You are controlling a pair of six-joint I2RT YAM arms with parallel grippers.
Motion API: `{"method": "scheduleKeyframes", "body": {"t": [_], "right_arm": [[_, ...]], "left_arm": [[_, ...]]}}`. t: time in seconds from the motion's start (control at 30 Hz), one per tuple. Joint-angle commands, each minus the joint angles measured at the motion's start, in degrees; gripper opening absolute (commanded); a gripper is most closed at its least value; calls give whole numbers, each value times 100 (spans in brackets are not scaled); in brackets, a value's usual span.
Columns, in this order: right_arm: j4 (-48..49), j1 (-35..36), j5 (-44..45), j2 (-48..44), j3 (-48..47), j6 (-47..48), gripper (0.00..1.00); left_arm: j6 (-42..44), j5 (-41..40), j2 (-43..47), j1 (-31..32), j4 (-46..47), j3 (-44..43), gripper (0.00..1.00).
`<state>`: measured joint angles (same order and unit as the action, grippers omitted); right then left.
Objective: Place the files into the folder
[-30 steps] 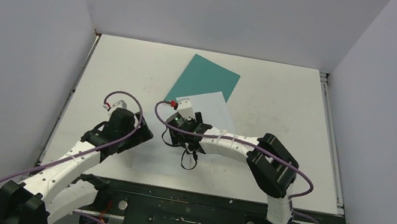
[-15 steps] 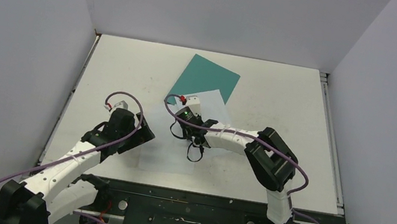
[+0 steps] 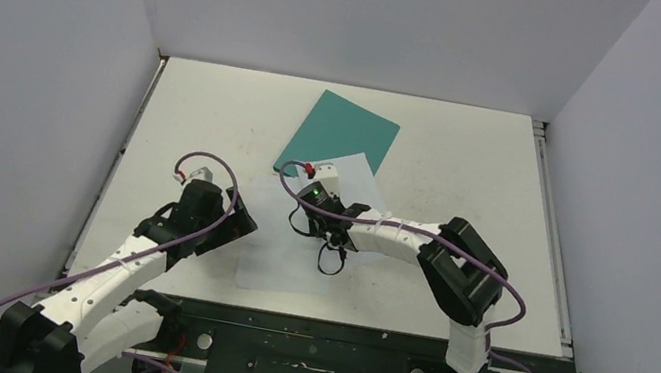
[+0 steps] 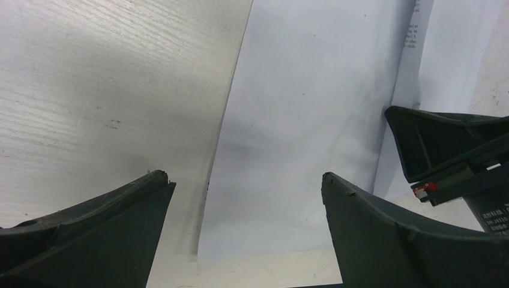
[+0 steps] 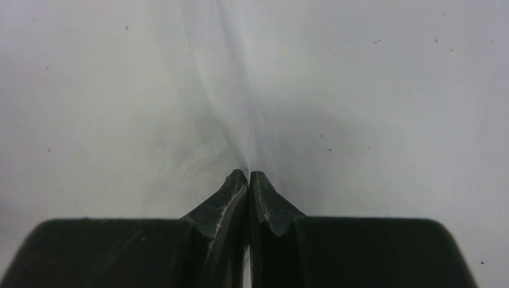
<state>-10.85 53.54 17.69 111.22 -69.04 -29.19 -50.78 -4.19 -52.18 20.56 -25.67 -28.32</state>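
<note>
While my left pincer (image 4: 243,175) hung spread, my right pincer (image 5: 248,174) pinched a raised fold of the files (image 5: 237,120) at centre frame.

Your table (image 3: 471,170): folder (image 3: 340,132) behind, files (image 3: 289,261) in front.
The folder lies at the far middle; the files spread from its near edge toward you (one sheet overlapping it), your right gripper (image 5: 249,174) on them, left gripper (image 4: 243,176) over their left edge.
</note>
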Motion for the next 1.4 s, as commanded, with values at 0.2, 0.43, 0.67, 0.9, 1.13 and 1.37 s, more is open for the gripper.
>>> {"method": "scheduleKeyframes", "body": {"t": [0.2, 0.43, 0.67, 0.9, 1.13, 1.37], "right_arm": [[-195, -98, -28, -1650, 295, 84, 5], [36, -490, -568, -2838, 720, -45, 5], [1003, -1727, -1887, -4178, 1496, -570, 5], [1901, -3030, -3181, -4693, 2123, -1237, 5], [2629, -4211, -4078, -4720, 2880, -1963, 5], [3332, -5317, -5060, -4684, 3731, -2487, 5]], "left_arm": [[229, 220, 277, -56, 195, -148, 96], [396, 526, 503, -69, 391, -148, 96], [520, 951, 619, -84, 651, -130, 96], [565, 1200, 634, -89, 824, -108, 96], [610, 1357, 675, -91, 930, -69, 96], [622, 1440, 680, -86, 1015, -42, 96]]}}
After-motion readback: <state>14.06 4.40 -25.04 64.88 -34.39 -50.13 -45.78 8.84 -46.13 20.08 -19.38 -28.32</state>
